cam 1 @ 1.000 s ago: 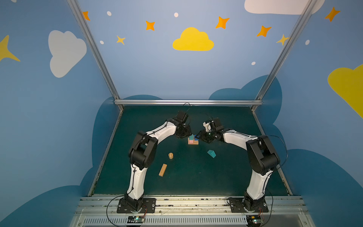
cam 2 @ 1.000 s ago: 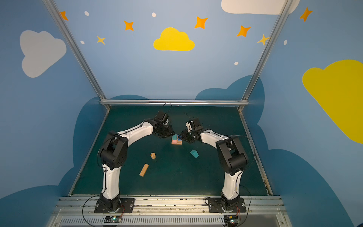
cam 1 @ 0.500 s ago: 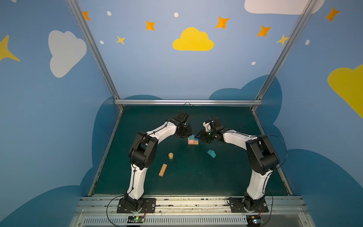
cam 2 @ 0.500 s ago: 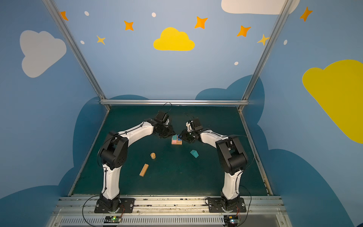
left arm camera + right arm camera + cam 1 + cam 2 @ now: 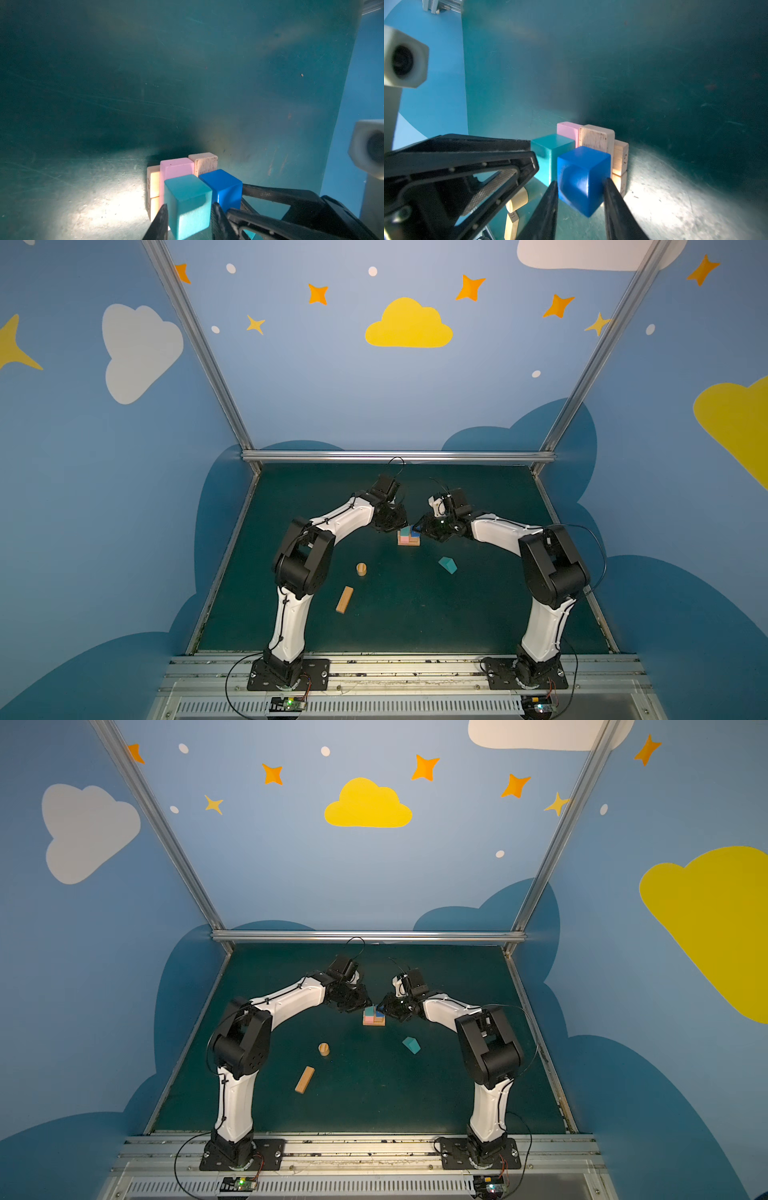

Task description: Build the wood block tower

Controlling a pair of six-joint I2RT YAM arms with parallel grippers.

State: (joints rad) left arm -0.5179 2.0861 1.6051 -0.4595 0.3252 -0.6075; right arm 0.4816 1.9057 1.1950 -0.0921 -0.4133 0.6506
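Observation:
The wood block tower [image 5: 407, 537] stands mid-table: tan bars [image 5: 153, 182] at the bottom, a pink bar [image 5: 176, 168] and a tan bar [image 5: 204, 163] across them. A teal cube [image 5: 188, 199] and a blue cube [image 5: 583, 170] stand side by side at the stack's near end. My left gripper [image 5: 190, 206] is shut on the teal cube, a finger against each side. My right gripper [image 5: 580, 182] is shut on the blue cube in the same way. In both top views the two grippers [image 5: 400, 526] [image 5: 384, 1009] meet over the tower [image 5: 373, 1018].
Loose on the green table [image 5: 478, 614] lie a tan cylinder [image 5: 361, 569], a tan bar [image 5: 345, 600] and a teal house-shaped piece [image 5: 447, 565], all nearer the front than the tower. Blue walls and metal rails [image 5: 399, 456] close in the table.
Both arms stay at the tower. No block has visibly shifted.

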